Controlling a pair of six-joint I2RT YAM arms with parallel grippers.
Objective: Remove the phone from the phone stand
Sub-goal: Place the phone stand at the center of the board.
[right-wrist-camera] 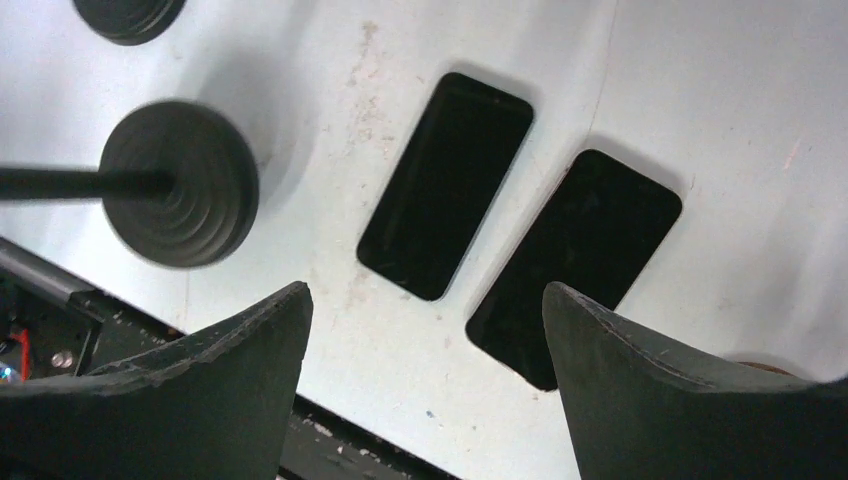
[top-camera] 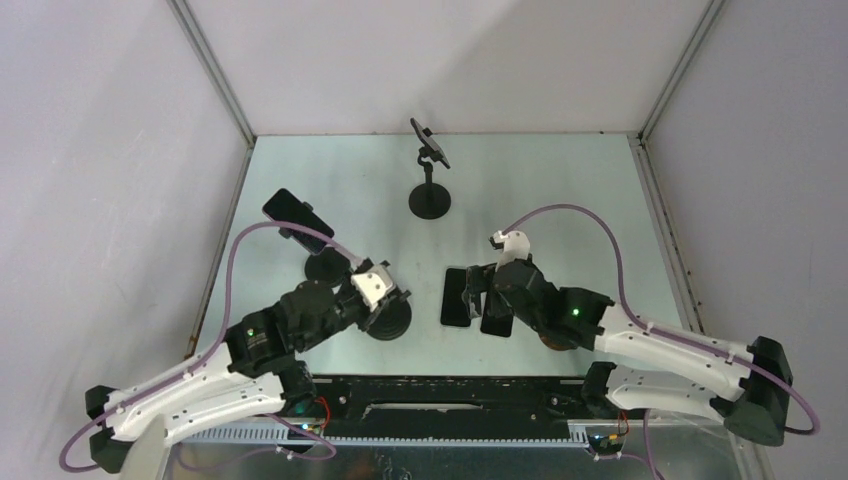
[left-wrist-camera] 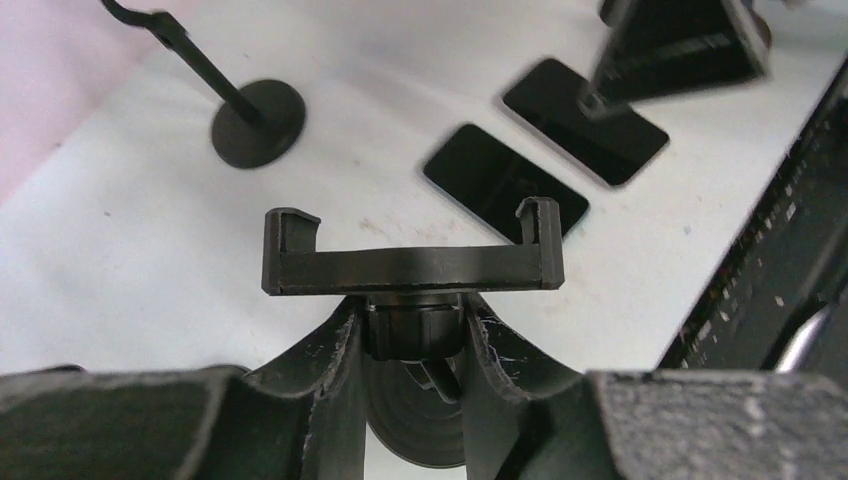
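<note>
A black phone (top-camera: 298, 222) sits in the clamp of a black stand (top-camera: 325, 265) at the left of the table. My left gripper (top-camera: 385, 300) is shut on the neck of a second stand (left-wrist-camera: 410, 255), just under its clamp, which holds nothing; its round base (top-camera: 390, 320) is below. My right gripper (top-camera: 480, 290) is open and empty, hovering over two black phones lying flat, the left phone (right-wrist-camera: 445, 185) and the right phone (right-wrist-camera: 575, 265). They also show in the left wrist view (left-wrist-camera: 505, 180).
A third stand (top-camera: 430, 200) with a phone in its clamp stands at the back centre, also in the left wrist view (left-wrist-camera: 258, 122). The held stand's base (right-wrist-camera: 180, 185) lies left of the flat phones. A black rail (top-camera: 450, 395) runs along the near edge.
</note>
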